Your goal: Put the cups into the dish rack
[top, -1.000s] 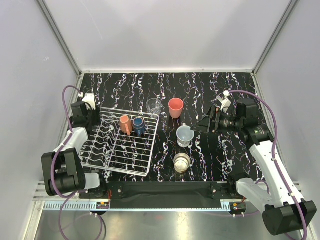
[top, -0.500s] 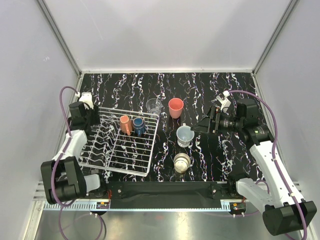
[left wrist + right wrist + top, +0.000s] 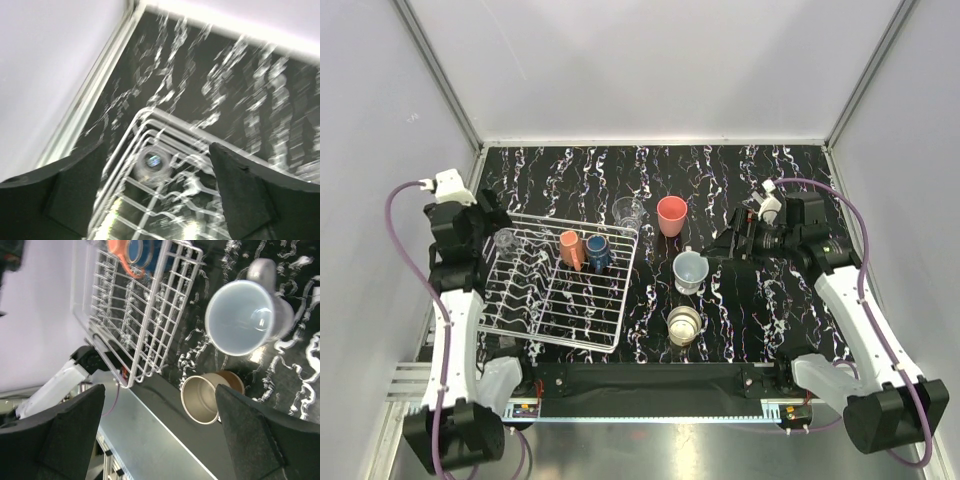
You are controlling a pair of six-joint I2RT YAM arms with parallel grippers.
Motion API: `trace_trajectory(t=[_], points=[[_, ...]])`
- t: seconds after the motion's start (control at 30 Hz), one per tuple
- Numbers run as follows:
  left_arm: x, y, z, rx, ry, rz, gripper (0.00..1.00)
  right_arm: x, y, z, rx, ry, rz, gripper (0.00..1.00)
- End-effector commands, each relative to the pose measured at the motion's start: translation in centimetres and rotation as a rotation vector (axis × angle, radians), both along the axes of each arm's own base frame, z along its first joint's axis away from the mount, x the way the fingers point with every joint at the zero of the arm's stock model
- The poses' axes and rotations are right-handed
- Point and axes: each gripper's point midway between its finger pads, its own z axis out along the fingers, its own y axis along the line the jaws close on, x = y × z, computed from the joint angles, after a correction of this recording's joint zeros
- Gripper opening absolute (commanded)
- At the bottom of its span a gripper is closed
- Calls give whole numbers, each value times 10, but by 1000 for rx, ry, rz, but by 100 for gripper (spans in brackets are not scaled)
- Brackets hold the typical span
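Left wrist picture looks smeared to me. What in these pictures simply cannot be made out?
Left wrist view: motion blur leaves the glass in the rack only a pale round blob.
Right wrist view: the top edge cuts off the salmon mug and blue cup.
Right wrist view: a dark finger hides part of the beige cup.

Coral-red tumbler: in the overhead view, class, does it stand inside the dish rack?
No, the coral-red tumbler stands on the table, beyond the dish rack's right rim.
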Motion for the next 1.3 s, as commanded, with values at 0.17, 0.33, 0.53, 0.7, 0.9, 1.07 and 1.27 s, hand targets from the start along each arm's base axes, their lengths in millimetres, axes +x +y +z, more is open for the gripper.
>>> trace_trajectory(t=[0.17, 0.33, 0.53, 0.7, 0.9, 1.07, 1.27], points=[[-13, -62, 73, -239, -210, -191, 99, 28, -23, -16, -152, 38, -178, 100], [-23, -103, 88, -177, -216, -300, 99, 36, -17, -24, -129, 69, -174, 100], [-33, -161, 80, -173, -128, -442, 99, 53, -12, -25, -114, 93, -177, 100], [-43, -166, 73, -278, -73, -407, 99, 74, -13, -16, -131, 81, -221, 100], [-63, -179, 72, -380, -169, -495, 99, 107, 2, -20, -222, 100, -246, 98], [-80, -204, 64, -470, -98, -620, 99, 137, 23, -28, -353, 73, -268, 91], [-97, -234, 31, -590, 72, -723, 94, 181, 63, -28, -412, 9, -229, 80]])
